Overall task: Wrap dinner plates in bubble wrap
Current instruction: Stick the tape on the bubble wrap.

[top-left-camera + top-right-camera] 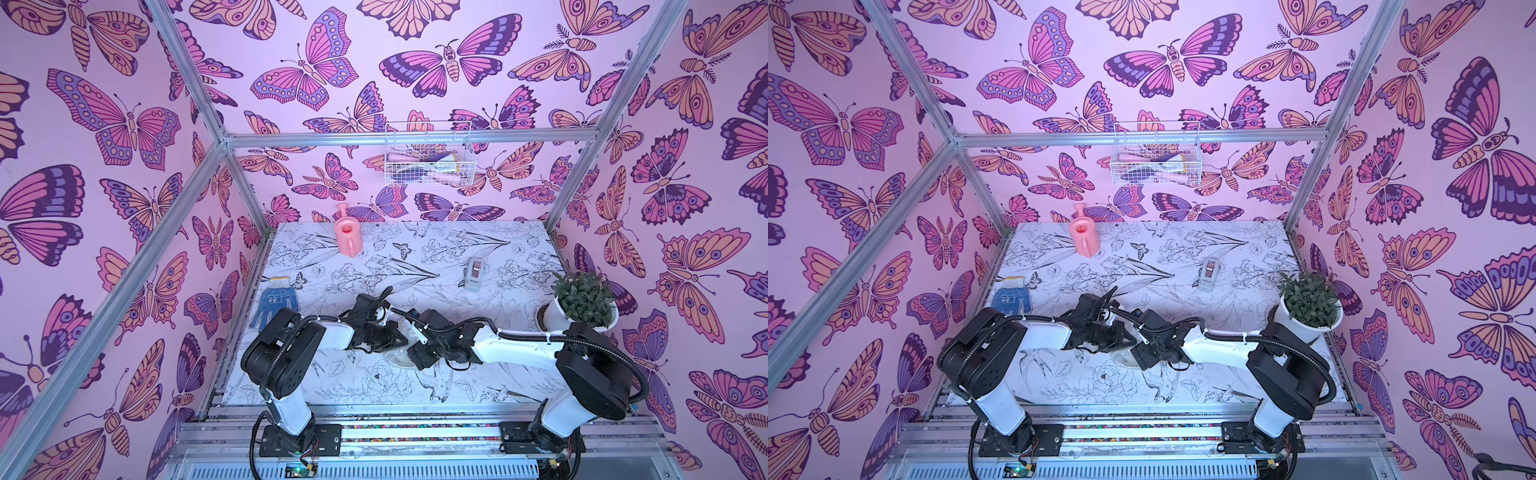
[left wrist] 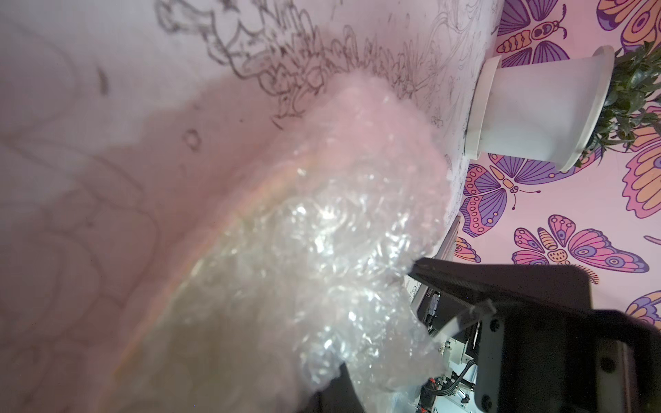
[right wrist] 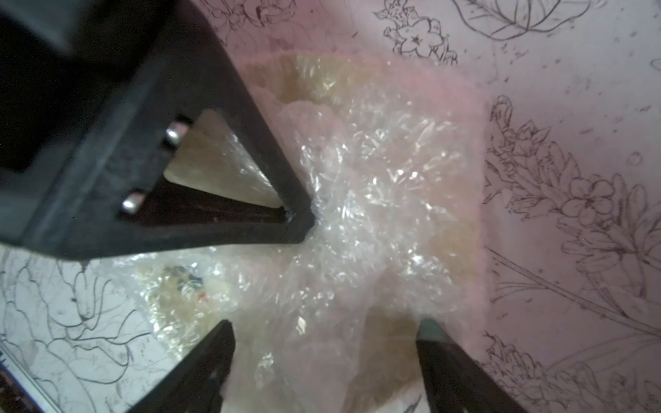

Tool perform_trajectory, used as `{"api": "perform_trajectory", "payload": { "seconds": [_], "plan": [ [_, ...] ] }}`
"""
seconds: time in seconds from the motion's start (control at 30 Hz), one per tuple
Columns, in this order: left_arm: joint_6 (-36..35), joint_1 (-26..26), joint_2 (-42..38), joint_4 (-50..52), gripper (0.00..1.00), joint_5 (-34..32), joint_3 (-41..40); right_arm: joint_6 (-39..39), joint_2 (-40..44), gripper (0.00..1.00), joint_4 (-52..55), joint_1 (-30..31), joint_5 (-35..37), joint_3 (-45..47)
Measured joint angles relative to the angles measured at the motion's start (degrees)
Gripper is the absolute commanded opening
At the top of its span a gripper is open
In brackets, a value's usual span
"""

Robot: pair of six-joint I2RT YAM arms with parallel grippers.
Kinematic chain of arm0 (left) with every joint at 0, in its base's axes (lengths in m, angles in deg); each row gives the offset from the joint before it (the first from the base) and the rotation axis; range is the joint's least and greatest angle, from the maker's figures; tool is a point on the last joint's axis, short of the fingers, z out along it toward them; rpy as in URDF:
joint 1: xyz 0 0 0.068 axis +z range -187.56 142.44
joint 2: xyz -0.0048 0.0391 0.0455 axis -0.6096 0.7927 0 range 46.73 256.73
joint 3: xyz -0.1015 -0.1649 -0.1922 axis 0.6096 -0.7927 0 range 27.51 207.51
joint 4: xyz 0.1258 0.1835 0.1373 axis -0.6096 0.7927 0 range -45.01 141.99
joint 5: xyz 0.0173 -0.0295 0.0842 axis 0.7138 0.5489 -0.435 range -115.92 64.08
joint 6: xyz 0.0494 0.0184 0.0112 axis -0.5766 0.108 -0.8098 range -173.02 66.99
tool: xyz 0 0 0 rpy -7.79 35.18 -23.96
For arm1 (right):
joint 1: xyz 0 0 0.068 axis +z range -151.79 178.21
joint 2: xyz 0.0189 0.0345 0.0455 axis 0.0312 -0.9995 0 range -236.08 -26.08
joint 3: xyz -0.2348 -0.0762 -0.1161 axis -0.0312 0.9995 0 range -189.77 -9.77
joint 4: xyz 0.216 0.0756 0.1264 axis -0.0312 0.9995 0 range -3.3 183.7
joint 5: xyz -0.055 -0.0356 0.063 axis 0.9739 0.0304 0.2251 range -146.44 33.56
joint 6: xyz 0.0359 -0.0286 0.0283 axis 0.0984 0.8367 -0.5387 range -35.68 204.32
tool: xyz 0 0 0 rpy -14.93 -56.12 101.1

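Presently, on the table [image 1: 415, 257], well apart from the pot [image 1: 561, 318] on the right-arm side, the wrap [image 3: 375, 200] lies bunched over the plate [image 3: 221, 171], which shows only dimly through it. Covering is judged largely done; tucking loose folds remains. Left gripper [image 3: 302, 218] is closed, tips on the wrap. Right gripper [image 3: 325, 332] is spread open above it.

soft pink light, glints on bubble wrap [image 3: 375, 186], wrist views blurred up close, top views sharp

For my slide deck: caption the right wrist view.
Left tool pinches bubble wrap over the plate; right tool open above.
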Motion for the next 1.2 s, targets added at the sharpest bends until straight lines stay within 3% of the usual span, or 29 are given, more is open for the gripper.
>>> {"api": "perform_trajectory", "payload": {
  "seconds": [0.3, 0.57, 0.73, 0.83, 0.9, 1.03, 1.07, 1.2],
  "plan": [
    [0.0, 0.0, 0.0, 0.0, 0.0, 0.1, 0.0, 1.3, -2.2, 0.9, 2.9, 2.0, 3.5, -2.4],
    [1.0, 0.3, 0.3, -0.2, 0.0, 0.5, 0.0, -2.0, -7.8, 0.89, 11.0, 7.1, 16.2, -9.2],
    [0.8, 0.0, 0.2, -0.2, 0.0, 0.2, 0.1, -1.9, -6.1, 0.91, 12.9, 7.7, 18.4, -9.2],
    [0.8, 0.0, 0.2, -0.2, 0.0, 0.2, 0.1, -1.8, -2.0, 0.88, 15.1, 7.0, 17.8, -9.2],
    [0.8, 0.0, 0.3, -0.2, 0.0, 0.2, 0.1, -2.6, 1.5, 0.81, 16.0, 5.7, 16.0, -9.2],
    [0.8, 0.0, 0.3, -0.2, 0.0, 0.2, 0.1, -6.6, 6.3, 0.35, 14.8, 1.3, 6.3, -9.1],
    [0.8, 0.0, 0.3, -0.2, 0.0, 0.2, 0.1, -7.8, 6.4, 0.28, 13.9, 0.4, 3.3, -8.9],
    [0.8, 0.0, 0.3, -0.2, 0.0, 0.2, 0.1, -12.9, 5.0, 0.12, 8.9, -1.8, -10.0, -5.5]
  ]
}}
